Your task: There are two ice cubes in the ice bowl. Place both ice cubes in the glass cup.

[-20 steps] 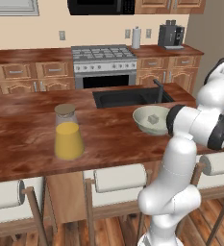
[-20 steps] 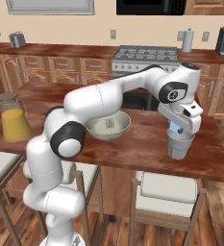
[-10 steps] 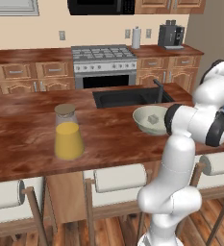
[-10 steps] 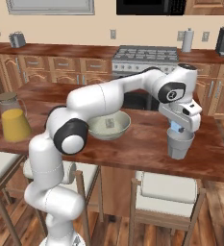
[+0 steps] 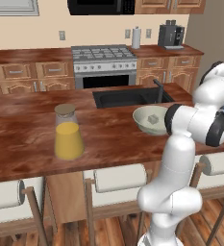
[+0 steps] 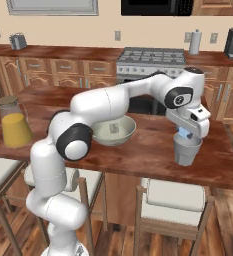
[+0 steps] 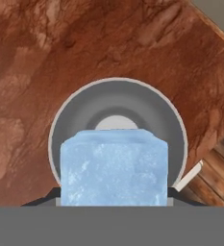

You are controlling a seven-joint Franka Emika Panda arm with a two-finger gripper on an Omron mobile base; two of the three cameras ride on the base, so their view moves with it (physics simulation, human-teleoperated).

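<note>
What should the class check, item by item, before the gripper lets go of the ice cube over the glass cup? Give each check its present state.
1. Cube held: the ice cube sits between the fingers of the gripper. Ok.
2. Gripper over the glass cup: the hand view looks straight down into the cup's opening, behind the cube. Ok.
3. Cup upright on the counter: ok.
4. Cup free to take a cube: its grey bottom shows bare above the cube; the part behind the cube, cannot tell.
5. Second cube waiting in the ice bowl: ok.
6. Carafe of juice far from the drop: ok.
</note>
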